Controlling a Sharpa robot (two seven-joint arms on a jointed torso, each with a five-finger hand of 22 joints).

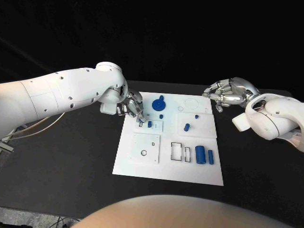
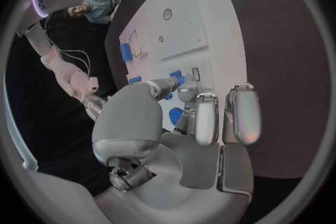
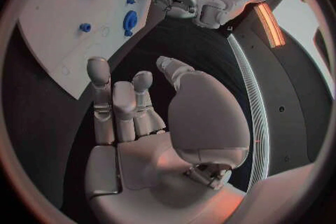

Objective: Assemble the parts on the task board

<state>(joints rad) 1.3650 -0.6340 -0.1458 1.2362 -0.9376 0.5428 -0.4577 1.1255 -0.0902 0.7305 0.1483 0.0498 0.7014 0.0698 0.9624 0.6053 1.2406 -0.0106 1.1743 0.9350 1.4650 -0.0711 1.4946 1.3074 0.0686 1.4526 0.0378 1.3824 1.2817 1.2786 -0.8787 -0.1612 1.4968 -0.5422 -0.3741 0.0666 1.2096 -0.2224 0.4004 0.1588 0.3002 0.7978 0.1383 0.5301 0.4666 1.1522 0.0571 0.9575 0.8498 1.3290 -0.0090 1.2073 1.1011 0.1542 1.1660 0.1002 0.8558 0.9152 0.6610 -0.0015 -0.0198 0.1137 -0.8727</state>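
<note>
Blue peg (image 1: 150,124), seemingly upright, on board (image 1: 193,173)

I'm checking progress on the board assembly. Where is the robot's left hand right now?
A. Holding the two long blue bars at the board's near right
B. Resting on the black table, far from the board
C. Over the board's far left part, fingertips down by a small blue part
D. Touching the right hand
C: the head view shows the left hand reaching over the task board, fingertips beside a small blue part.
</note>
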